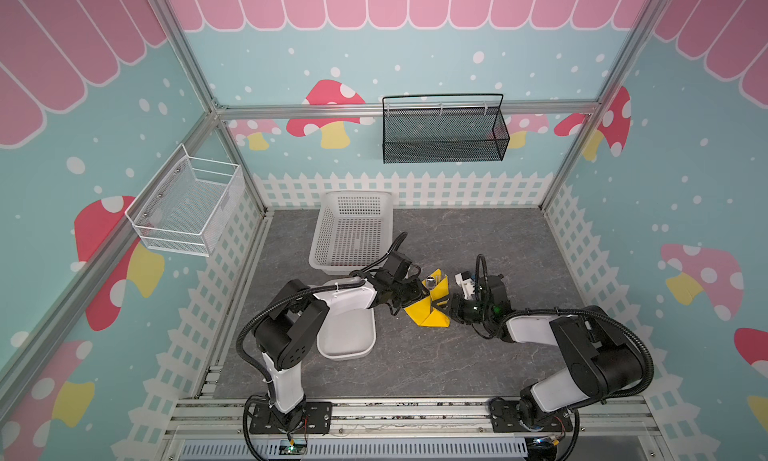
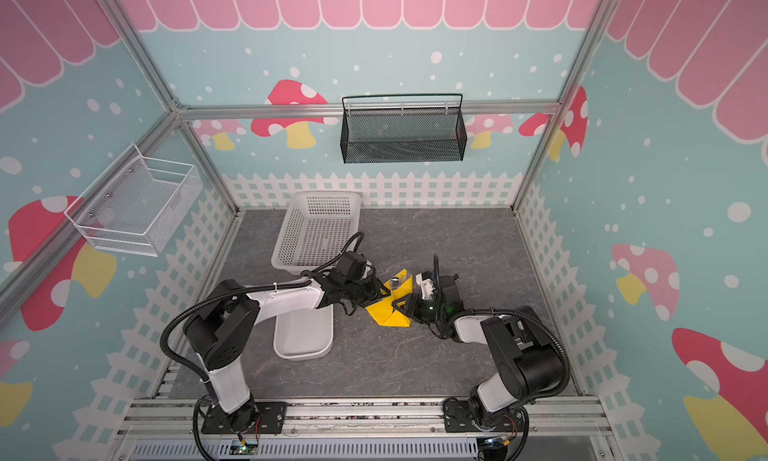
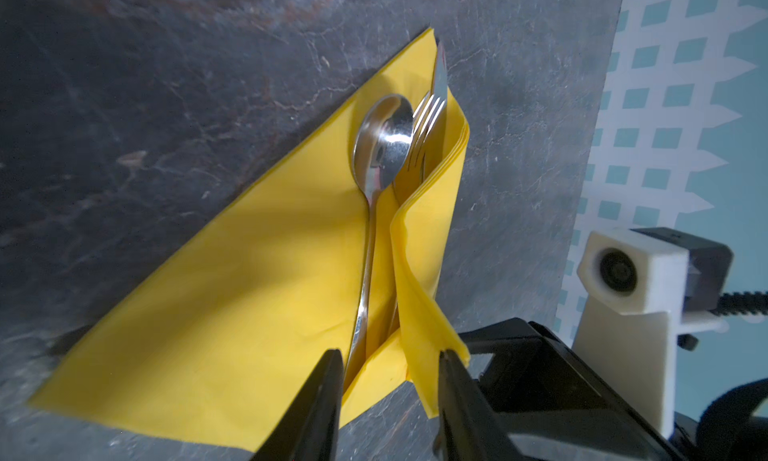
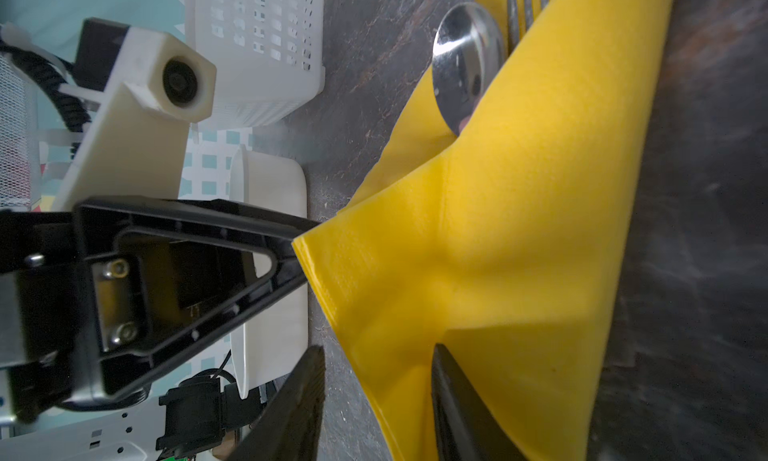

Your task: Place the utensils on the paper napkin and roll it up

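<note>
A white basket (image 1: 328, 230) stands at the back of the grey surface (image 1: 457, 355), a white tray (image 1: 347, 334) just beside it; a black mesh rack (image 1: 442, 135) and a wire bin (image 1: 187, 207) hang on the walls.

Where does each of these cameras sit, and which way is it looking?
Both top views: high over the front, looking down at the grey table; left arm and right arm flank the paper napkin.
Left wrist: on the left arm, looking along the left pincer at the utensils.
Right wrist: on the right arm, looking along the right pincer at the napkin; the left pincer shows too.
Shared: both wrist views show napkin and spoon.
</note>
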